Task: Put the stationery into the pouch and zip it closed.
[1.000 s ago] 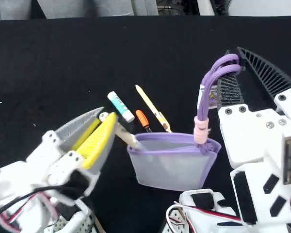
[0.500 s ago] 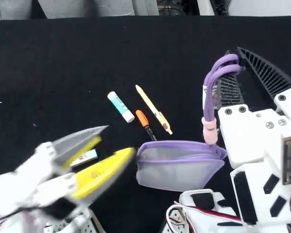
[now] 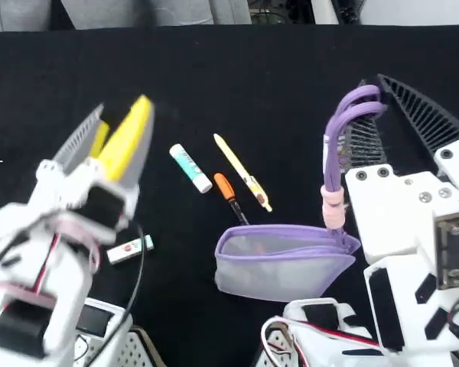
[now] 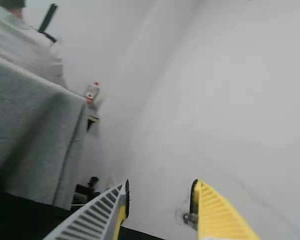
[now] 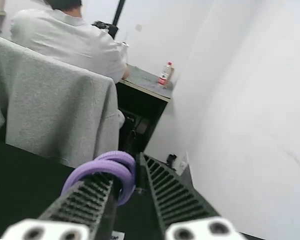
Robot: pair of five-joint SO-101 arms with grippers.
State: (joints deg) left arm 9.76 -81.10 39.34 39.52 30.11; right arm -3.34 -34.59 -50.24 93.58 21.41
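We judge the pouch point(image 3: 279, 264) to be the awkward part of this job: a thin, pale purple, see-through bag that looks light and limp, likely to sag or fold wherever it is not held up. It sits on the table near the front edge with its mouth open upward, and whether anything lies inside we cannot tell. The right gripper point(image 3: 367, 82) is clamped on the purple strap point(image 3: 336, 153) that rises from the pouch's right end, and the right wrist view shows that loop point(image 5: 107, 172) pinched between the jaws of the right gripper point(image 5: 135, 165). That seems a fair hold for steadying the mouth, though the zip pull looks small and will want a firm counter-hold. The left gripper point(image 3: 121, 107) hangs raised over the left of the table, jaws apart and carrying nothing, and the left wrist view shows the same gap point(image 4: 160, 185). The glue stick point(image 3: 190, 168), yellow pen point(image 3: 242, 173) and orange pen point(image 3: 228, 193) lie just behind the pouch, close together; a small white piece point(image 3: 130, 249) lies beside the left arm. We expect these to be light, stiff and round enough to roll, so mid-barrel is where we would pinch them. The black cloth point(image 3: 252, 76) over the table looks matte and should offer some grip; behind it are grey fabric point(image 5: 50, 110) and a white wall point(image 4: 230, 100)
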